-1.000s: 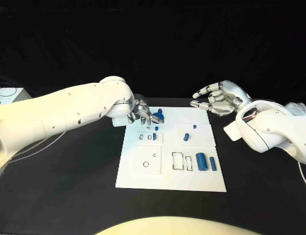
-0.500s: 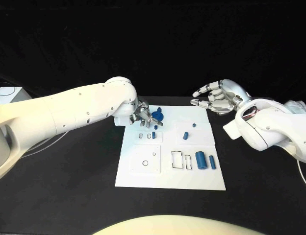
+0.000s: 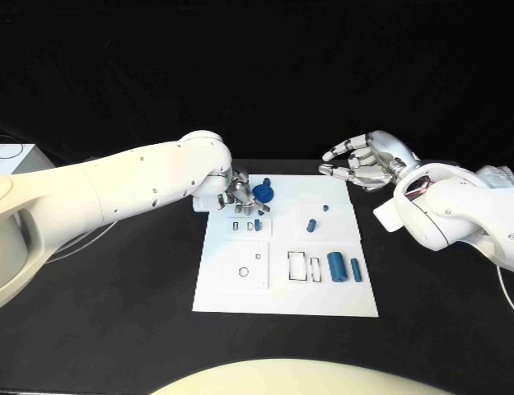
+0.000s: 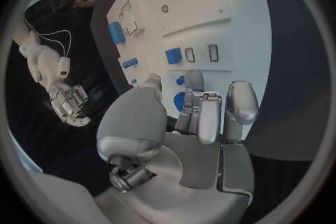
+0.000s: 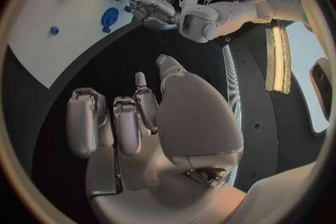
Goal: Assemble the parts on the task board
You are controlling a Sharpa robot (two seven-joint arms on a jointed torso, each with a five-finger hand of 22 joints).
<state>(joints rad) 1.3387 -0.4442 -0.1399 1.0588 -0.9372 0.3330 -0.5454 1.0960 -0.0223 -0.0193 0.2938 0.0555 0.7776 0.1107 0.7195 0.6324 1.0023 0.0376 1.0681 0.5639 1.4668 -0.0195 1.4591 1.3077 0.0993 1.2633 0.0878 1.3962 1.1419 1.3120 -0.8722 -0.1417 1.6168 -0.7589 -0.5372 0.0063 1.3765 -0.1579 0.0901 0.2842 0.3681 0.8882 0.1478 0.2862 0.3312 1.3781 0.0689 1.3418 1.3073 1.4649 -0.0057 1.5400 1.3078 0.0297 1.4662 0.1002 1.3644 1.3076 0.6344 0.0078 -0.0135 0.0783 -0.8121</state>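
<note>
The white task board (image 3: 240,288) lies mid-table. At its far left corner sits a round blue part (image 3: 264,194) (image 5: 108,15), and my left hand (image 3: 238,193) (image 4: 203,117) hangs right beside it. The fingers point down, and blue shows between thumb and fingers in the left wrist view. Whether they grip the round part I cannot tell. A small blue block (image 3: 259,222) (image 4: 173,56) sits just nearer on the board. My right hand (image 3: 364,164) (image 5: 140,117) hovers beyond the board's far right corner, fingers apart, holding nothing.
More blue parts lie on the board: two short pegs (image 3: 312,225) at its middle, and a thick cylinder (image 3: 337,268) with a thin rod (image 3: 356,269) on the right. Outlined slots (image 3: 297,267) and a round hole (image 3: 243,271) mark the near half. A pale box (image 3: 2,156) stands far left.
My left hand has moved down a little beside the round blue part, and its arm has shifted. The right hand and the parts stay put.
</note>
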